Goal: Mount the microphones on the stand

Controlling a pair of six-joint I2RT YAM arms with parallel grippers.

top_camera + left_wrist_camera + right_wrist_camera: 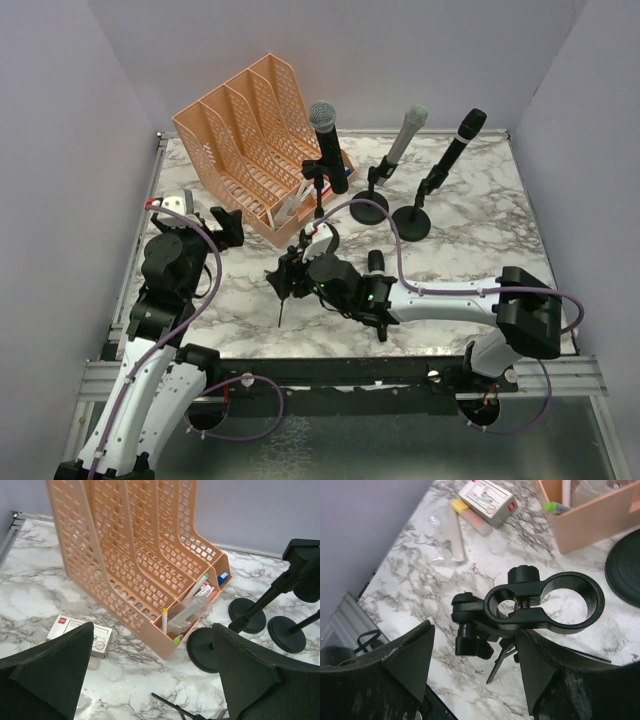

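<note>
Three microphones stand clipped in round-base stands at the back: a black one with a silver grille (325, 135), a silver-grey one (406, 132) and an all-black one (460, 137). A fourth microphone lies on the table, partly hidden under my right arm. A small black tripod stand (290, 280) with an empty ring clip (545, 602) stands on the marble at centre. My right gripper (299, 268) (475, 630) is open around it, the clip just ahead of its right finger. My left gripper (228, 225) (152, 642) is open and empty, over the table left of the organiser.
A peach mesh file organiser (250, 140) (130, 555) holding pens stands at the back left. A small white box (80, 635) (487, 500) and a plastic packet (452, 535) lie near it. Three round stand bases (207, 650) (248, 615) (286, 634) sit close together.
</note>
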